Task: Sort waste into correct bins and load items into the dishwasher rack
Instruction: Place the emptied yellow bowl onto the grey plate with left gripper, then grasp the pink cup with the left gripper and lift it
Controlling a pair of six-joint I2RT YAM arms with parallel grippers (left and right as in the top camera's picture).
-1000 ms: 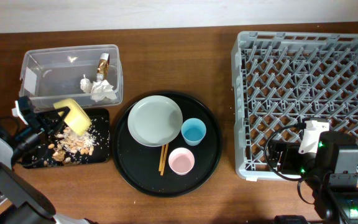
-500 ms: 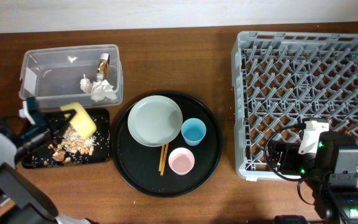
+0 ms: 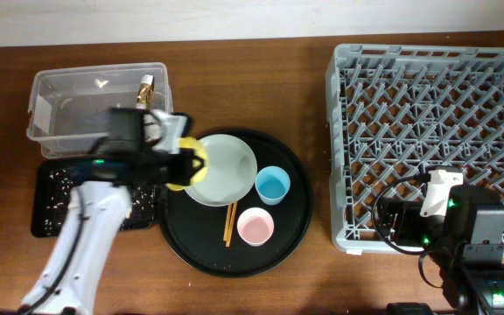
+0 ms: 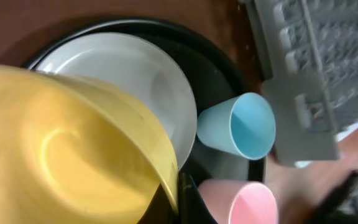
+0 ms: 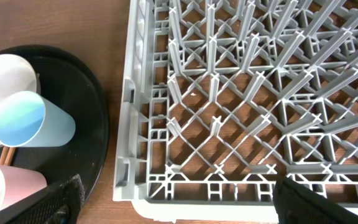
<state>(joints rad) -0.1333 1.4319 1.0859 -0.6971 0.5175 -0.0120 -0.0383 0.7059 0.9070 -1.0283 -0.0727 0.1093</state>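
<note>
My left gripper [image 3: 180,159] is shut on the rim of the small yellow bowl [image 3: 191,163] and holds it over the left edge of the grey-green plate [image 3: 227,166]. In the left wrist view the bowl [image 4: 61,149] fills the left, pinched at the gripper [image 4: 178,200], with the plate [image 4: 148,81], blue cup [image 4: 241,127] and pink cup [image 4: 238,202] below. The blue cup [image 3: 272,185], pink cup [image 3: 255,227] and chopsticks [image 3: 229,223] lie on the round tray. My right gripper [image 5: 191,211] is open over the front left corner of the dishwasher rack [image 3: 436,131].
The clear tub [image 3: 77,105] at the back left holds a brown-and-gold wrapper [image 3: 146,87]. The black rectangular tray [image 3: 51,197], specked with crumbs, is partly under my left arm. The large round black tray [image 3: 278,236] sits mid-table. The rack [image 5: 260,93] fills the right two thirds of the right wrist view.
My left arm has swung right from over the black rectangular tray, carrying the yellow bowl to above the plate's left edge. The right arm has not moved.
</note>
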